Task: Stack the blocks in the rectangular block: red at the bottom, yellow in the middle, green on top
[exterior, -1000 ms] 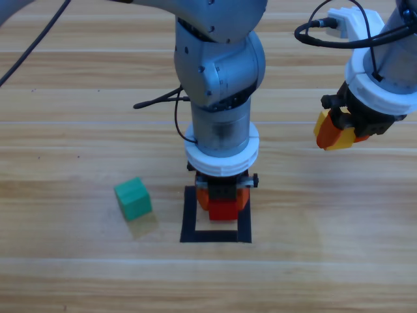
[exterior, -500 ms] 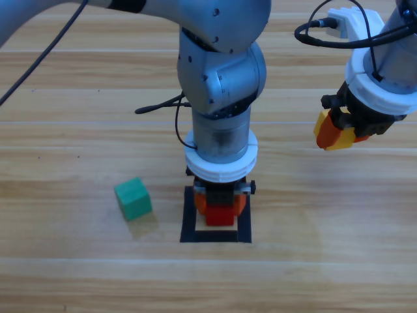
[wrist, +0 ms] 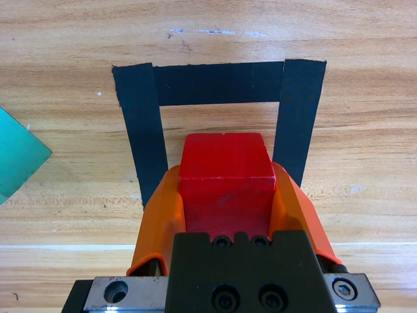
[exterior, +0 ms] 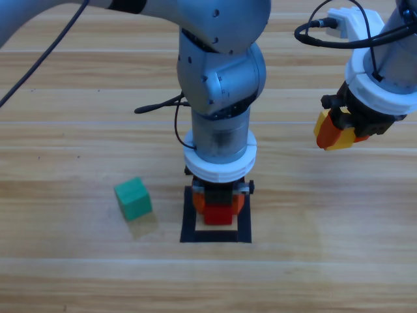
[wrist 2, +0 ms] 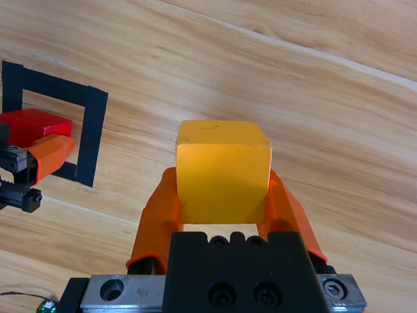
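Note:
The red cube (wrist: 225,182) sits between the orange jaws of my left gripper (exterior: 219,210), which is shut on it over the black tape square (exterior: 189,218). In the left wrist view the cube (exterior: 220,215) lies low inside the tape outline (wrist: 140,130), near its wrist-side edge. My right gripper (exterior: 337,134) hangs to the right, away from the square, shut on the yellow cube (wrist 2: 223,171). The green cube (exterior: 133,198) rests on the table left of the square and shows at the edge of the left wrist view (wrist: 16,156).
The left arm's thick grey body (exterior: 218,78) stands over the middle of the table and hides the square's far side from above. A black cable (exterior: 159,104) sticks out from it.
The left gripper has brought the red cube down and slightly toward the square's front and left over the last second; it barely moved in the last half second. The right arm holds still.

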`<control>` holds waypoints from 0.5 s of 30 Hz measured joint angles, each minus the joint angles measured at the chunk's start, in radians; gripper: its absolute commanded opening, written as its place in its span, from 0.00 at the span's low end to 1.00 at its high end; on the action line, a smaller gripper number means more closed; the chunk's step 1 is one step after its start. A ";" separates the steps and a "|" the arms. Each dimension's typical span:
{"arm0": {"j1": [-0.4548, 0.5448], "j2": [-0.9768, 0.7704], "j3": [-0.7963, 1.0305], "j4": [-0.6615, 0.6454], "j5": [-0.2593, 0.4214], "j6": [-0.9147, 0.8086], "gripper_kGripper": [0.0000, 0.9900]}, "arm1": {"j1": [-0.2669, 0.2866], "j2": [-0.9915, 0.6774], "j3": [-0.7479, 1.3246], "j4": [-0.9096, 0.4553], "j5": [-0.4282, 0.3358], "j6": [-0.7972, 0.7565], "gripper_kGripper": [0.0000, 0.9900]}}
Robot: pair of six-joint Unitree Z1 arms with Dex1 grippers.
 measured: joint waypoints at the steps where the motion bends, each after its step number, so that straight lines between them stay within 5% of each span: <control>1: 0.000 0.000 0.001 0.000 0.000 0.000 0.07 | 0.000 0.000 0.000 0.000 0.000 -0.001 0.00; 15: 0.000 0.000 0.018 -0.012 0.000 0.000 0.08 | 0.000 0.000 0.000 0.000 0.000 -0.002 0.00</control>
